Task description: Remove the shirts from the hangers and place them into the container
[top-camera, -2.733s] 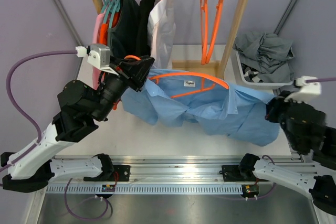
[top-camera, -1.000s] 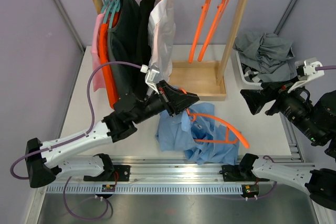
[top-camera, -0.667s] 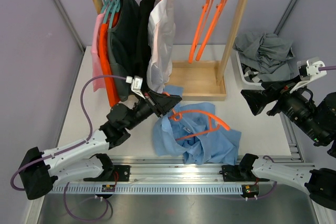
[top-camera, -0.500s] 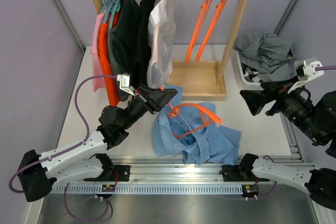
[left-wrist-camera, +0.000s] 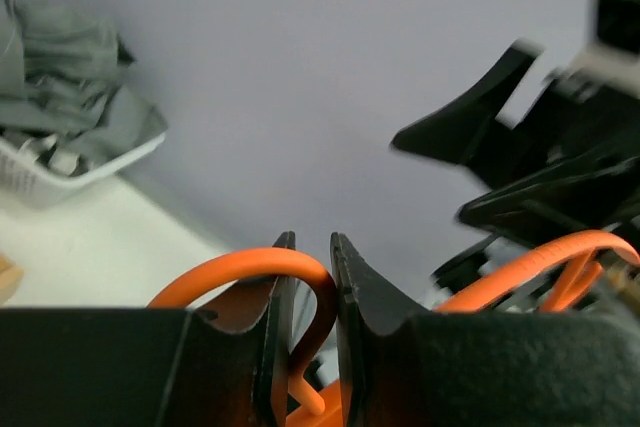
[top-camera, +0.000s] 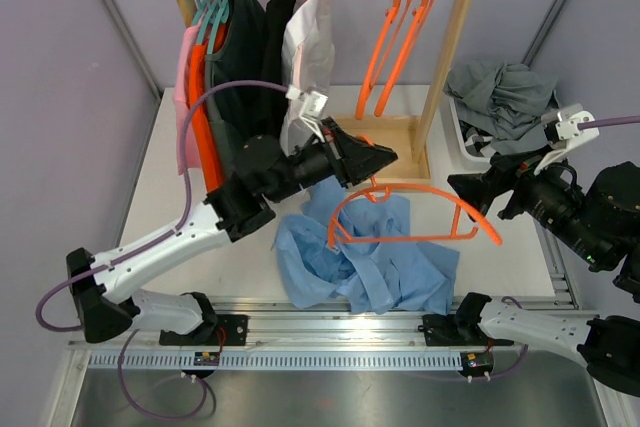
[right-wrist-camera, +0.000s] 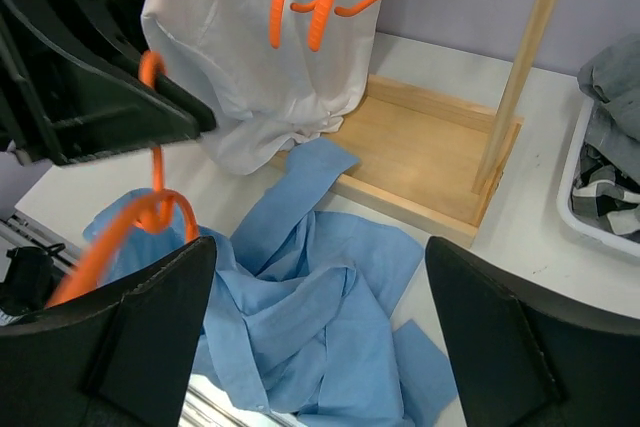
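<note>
Clamping the orange hanger (left-wrist-camera: 250,264) by its hook, left jaws; right jaws apparently apart.

Each arm is built from white moulded link shells joined by black cylindrical joint housings. On the left arm (top-camera: 160,252), a purple cable (top-camera: 240,84) runs to a white connector block (top-camera: 308,102) at the wrist. The right arm (top-camera: 545,325) has a matching block and cable. The left gripper (top-camera: 388,155) and right gripper (top-camera: 470,192) are matte black with broad, wedge-shaped fingers (right-wrist-camera: 150,337). Black base brackets (top-camera: 210,325) sit on a slotted aluminium rail (top-camera: 340,332).
</note>
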Motion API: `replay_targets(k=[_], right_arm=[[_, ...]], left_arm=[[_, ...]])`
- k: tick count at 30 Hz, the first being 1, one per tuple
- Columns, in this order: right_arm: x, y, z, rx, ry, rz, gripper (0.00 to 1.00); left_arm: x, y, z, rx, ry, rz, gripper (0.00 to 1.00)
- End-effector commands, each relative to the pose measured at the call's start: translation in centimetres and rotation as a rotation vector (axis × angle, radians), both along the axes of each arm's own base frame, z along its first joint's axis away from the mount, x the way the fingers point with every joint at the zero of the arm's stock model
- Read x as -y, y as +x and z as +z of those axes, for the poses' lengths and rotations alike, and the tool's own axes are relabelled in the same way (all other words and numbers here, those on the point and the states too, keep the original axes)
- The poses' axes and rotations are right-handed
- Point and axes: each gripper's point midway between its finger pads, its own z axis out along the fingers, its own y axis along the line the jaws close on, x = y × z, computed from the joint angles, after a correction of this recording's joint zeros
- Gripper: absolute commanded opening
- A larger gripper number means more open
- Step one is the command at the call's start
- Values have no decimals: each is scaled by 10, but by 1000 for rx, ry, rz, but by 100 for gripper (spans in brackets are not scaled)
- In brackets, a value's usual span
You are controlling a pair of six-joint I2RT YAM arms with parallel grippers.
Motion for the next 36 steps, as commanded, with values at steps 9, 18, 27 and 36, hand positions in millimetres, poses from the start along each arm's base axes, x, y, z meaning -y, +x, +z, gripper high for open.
replay_targets(k=[9, 18, 27, 36], right_arm=[[7, -5, 10, 10, -32, 14, 95], [-40, -13, -29, -114, -60, 195, 95], [-78, -32, -77, -283, -26, 345, 86], [-92, -49, -102, -394, -19, 439, 49]], left_arm=[[12, -21, -85, 350, 543, -154, 0], [18, -14, -67, 393, 529, -124, 0], [19, -13, -48, 427, 504, -114, 0], [25, -2, -41, 430, 525, -81, 0]])
